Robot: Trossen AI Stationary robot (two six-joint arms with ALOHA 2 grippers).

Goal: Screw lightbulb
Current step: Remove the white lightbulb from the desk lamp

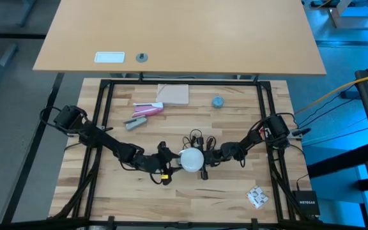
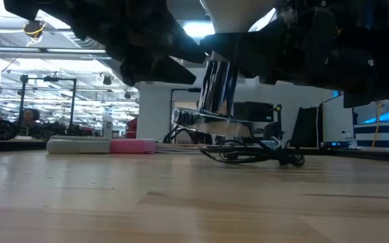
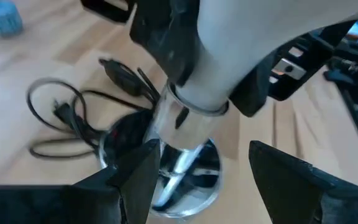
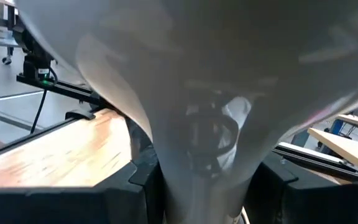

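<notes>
— Tabletop [image 1: 171, 198] first: what's on your pale planks?

— Pink stapler [image 1: 147, 110], blue-grey cap [image 1: 218, 101], black cord [image 2: 248, 154]. Your right end effector [image 1: 204, 162] clamps the lightbulb [image 1: 191, 159] over the silvery socket [image 3: 182, 177]; left end effector [image 3: 197, 168] spread beside it. Bright hall behind.

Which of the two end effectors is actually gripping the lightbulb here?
The right end effector: its fingers close on the lightbulb neck, base-down over the silvery socket. The left end effector is open, fingers straddling the socket without touching the bulb.
</notes>
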